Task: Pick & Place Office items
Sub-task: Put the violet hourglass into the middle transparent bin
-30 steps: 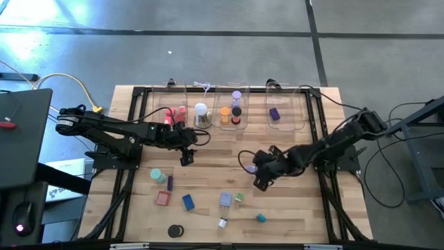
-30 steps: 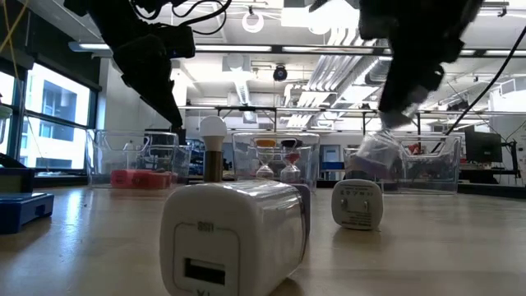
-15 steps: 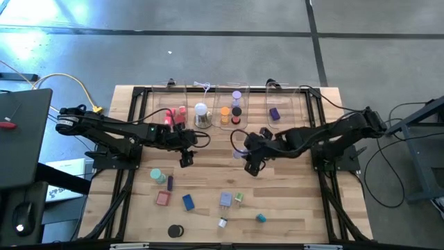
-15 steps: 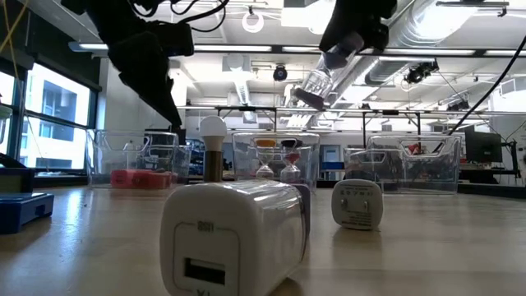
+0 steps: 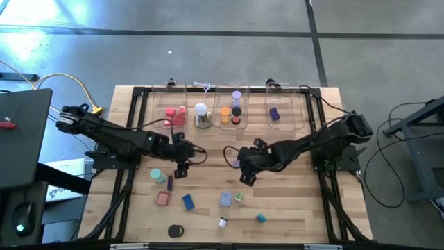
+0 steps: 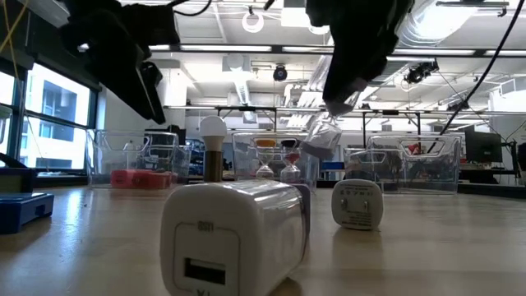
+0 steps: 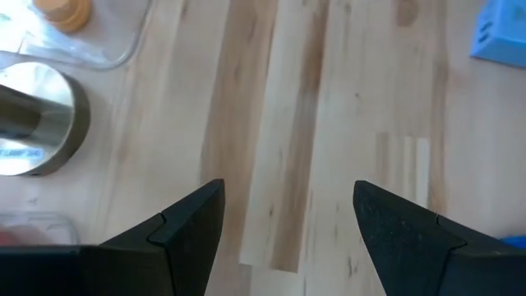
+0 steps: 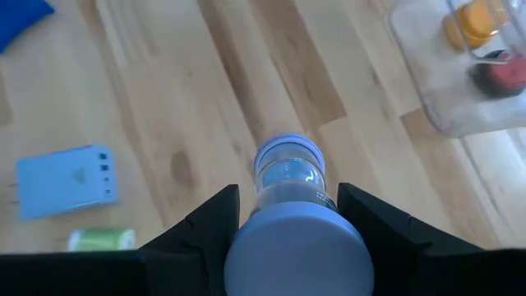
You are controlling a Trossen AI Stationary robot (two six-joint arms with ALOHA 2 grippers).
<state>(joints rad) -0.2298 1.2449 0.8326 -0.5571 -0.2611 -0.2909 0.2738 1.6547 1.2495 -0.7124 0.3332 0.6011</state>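
Right gripper (image 5: pixel 241 165) is over the middle of the light wooden table (image 5: pixel 291 201), clear of its surface, fingers clamped on a small clear bottle with a pale lilac cap (image 8: pixel 288 185). In the low view the bottle (image 6: pixel 322 136) hangs tilted, well above the tabletop.

Left gripper (image 5: pixel 182 167) is left of centre above bare wood, fingers (image 7: pixel 185 226) spread apart with nothing between them.

Loose items on the near half of the table: teal cylinder (image 5: pixel 157 174), purple stick (image 5: pixel 170 183), red square block (image 5: pixel 163 198), blue block (image 5: pixel 188 202), light blue plug adapter (image 5: pixel 226 200), small green piece (image 5: pixel 238 198), small white piece (image 5: pixel 222 222), teal cube (image 5: pixel 261 218), black disc (image 5: pixel 175 230).

Along the far edge, a row of clear plastic bins (image 5: pixel 293 118): pink and red pieces (image 5: pixel 173 114) in the left one, orange pieces (image 5: pixel 225 114) and a dark cylinder (image 5: pixel 236 112) in the middle, a purple block (image 5: pixel 275 113) in the right. A white dome on a silvery base (image 5: pixel 201 115) stands between the left and middle bins.
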